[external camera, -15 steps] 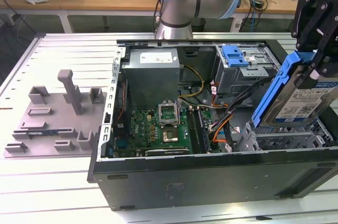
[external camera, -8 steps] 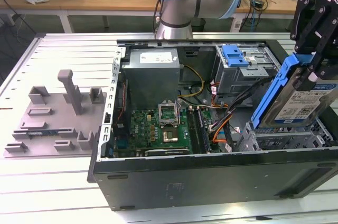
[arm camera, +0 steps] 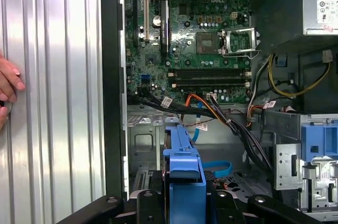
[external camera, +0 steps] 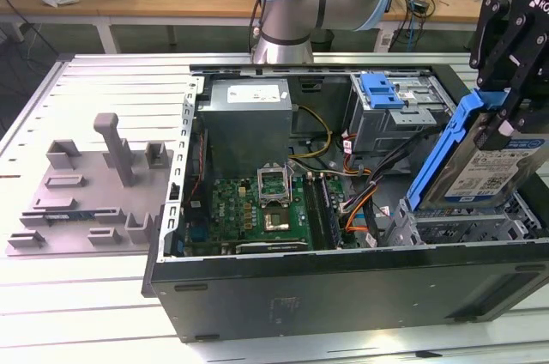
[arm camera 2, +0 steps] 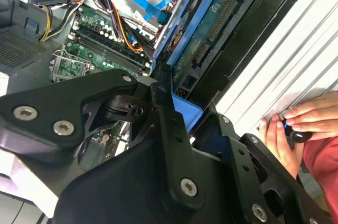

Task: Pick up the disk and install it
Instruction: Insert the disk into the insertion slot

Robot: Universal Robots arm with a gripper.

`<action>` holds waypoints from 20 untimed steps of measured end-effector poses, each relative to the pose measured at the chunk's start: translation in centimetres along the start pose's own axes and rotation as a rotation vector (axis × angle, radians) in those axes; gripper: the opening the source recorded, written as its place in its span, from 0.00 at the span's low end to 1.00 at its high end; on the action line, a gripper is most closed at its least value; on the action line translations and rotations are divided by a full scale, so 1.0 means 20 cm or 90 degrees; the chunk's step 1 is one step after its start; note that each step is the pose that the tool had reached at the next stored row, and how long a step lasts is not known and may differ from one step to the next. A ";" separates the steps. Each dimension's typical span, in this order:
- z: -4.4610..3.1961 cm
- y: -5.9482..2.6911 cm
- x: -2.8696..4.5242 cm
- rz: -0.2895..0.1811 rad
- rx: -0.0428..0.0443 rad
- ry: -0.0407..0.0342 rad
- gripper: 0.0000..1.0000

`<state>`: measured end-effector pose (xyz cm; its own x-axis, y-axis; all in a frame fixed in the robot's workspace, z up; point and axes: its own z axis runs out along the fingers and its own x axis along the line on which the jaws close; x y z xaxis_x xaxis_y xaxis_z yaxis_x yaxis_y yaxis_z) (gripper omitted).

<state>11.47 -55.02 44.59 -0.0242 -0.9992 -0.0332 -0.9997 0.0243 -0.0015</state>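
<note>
Cabling (external camera: 358, 203) in orange, black and yellow is strung between the motherboard (external camera: 257, 205) and the drive end of the open computer case (external camera: 343, 295), close beside the spot where the disk (external camera: 476, 166) is held. The disk is carried tilted, one end raised, over the metal bay (external camera: 463, 228) at the exterior view's right; whether its lower edge touches that bay cannot be told. The gripper (external camera: 504, 124) is clamped on the disk, its black fingers pressed against the blue carrier frame. Behind the disk, a blue bracket (external camera: 382, 89) is fixed atop the drive cage (external camera: 390, 128), and the power supply (external camera: 244, 119) is seated further toward the exterior view's left. A grey fixture (external camera: 86, 192) is laid on the slatted table (external camera: 103, 81), right beside the case. A person's hand (arm camera 2: 296, 123) is rested on the table just outside the case wall. A white-and-blue label (external camera: 502, 177) with a barcode is borne on the disk's face, and a white printed sticker is seen on the power supply.
</note>
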 end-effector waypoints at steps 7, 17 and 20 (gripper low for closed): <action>0.017 0.000 0.001 0.001 0.0000 0.0002 0.36; 0.053 0.000 0.002 0.001 0.0000 0.0003 0.36; 0.065 0.001 0.002 0.001 0.0000 0.0003 0.36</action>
<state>11.46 -55.02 43.29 -0.0256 -0.9991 -0.0328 -0.9997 0.0256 -0.0014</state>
